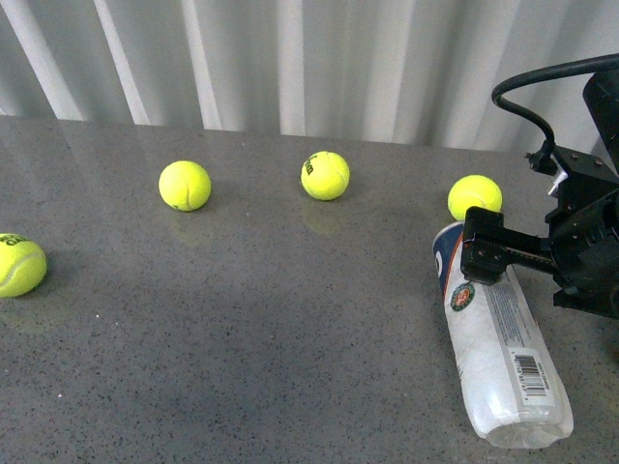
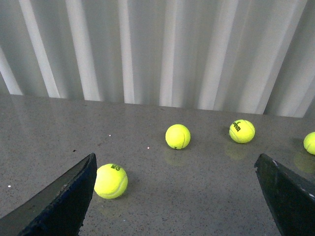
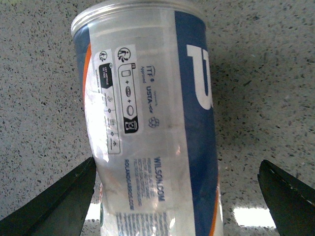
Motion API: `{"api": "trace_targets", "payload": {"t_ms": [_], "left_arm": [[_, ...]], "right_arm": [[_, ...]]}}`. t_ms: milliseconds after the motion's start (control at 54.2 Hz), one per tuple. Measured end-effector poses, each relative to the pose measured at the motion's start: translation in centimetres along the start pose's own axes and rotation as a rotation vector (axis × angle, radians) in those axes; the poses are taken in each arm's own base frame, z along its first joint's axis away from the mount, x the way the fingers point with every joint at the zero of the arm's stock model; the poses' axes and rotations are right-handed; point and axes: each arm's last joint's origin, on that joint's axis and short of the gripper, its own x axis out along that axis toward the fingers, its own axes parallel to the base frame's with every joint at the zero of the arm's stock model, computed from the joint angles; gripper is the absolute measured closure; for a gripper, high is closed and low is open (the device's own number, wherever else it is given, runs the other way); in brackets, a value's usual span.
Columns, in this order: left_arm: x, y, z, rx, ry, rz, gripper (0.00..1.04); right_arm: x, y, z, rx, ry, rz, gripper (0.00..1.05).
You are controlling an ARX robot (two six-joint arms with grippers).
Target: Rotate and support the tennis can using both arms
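The clear tennis can (image 1: 498, 338) with a blue and white label lies on its side on the grey table at the right. My right arm, black with a black cable, hangs over the can's far end. My right gripper (image 1: 493, 253) is open and straddles the can. In the right wrist view the can (image 3: 147, 128) sits nearer the left of the two spread fingers, with a clear gap to the right one, and the gripper (image 3: 177, 164) is off-centre over it; I cannot tell whether the left finger (image 3: 59, 206) touches the can. My left gripper (image 2: 174, 162) is open and empty above the table, out of the front view.
Several yellow tennis balls lie loose on the table: one at the far left (image 1: 19, 265), two mid-table (image 1: 185, 186) (image 1: 325, 175), one just behind the can (image 1: 475, 197). A ball (image 2: 110, 181) lies close to the left gripper's finger. A white curtain (image 1: 290, 58) hangs behind the table.
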Motion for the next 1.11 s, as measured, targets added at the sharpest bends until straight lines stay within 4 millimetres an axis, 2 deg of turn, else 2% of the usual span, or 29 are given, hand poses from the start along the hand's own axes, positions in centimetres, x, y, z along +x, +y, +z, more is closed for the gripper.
{"api": "trace_targets", "payload": {"t_ms": [258, 332, 498, 627, 738, 849, 923, 996, 1107], "left_arm": [[0.0, 0.0, 0.0, 0.000, 0.000, 0.000, 0.07], [0.0, 0.0, 0.0, 0.000, 0.000, 0.000, 0.07], [0.0, 0.0, 0.0, 0.000, 0.000, 0.000, 0.07], [0.0, 0.0, 0.0, 0.000, 0.000, 0.000, 0.07], [0.0, 0.0, 0.0, 0.000, 0.000, 0.000, 0.07], [0.0, 0.0, 0.0, 0.000, 0.000, 0.000, 0.07], [0.0, 0.0, 0.0, 0.000, 0.000, 0.000, 0.07], [0.0, 0.0, 0.0, 0.000, 0.000, 0.000, 0.07], [0.0, 0.0, 0.0, 0.000, 0.000, 0.000, 0.07]], "right_arm": [[1.6, 0.5, 0.0, -0.021, 0.030, 0.006, 0.07], [1.8, 0.8, -0.1, -0.045, 0.047, 0.020, 0.22], [1.9, 1.1, -0.3, -0.113, 0.060, 0.053, 0.46], [1.0, 1.1, 0.3, -0.238, 0.029, 0.066, 0.64], [-1.5, 2.0, 1.7, -0.459, -0.074, 0.098, 0.76], [-5.2, 4.6, 3.5, -0.857, -0.269, 0.152, 0.86], [-6.7, 6.8, 4.2, -1.123, -0.325, 0.238, 0.90], [-7.1, 8.2, 4.5, -1.281, -0.347, 0.249, 0.92], [-6.3, 9.9, 4.9, -1.480, -0.347, 0.264, 0.93]]}}
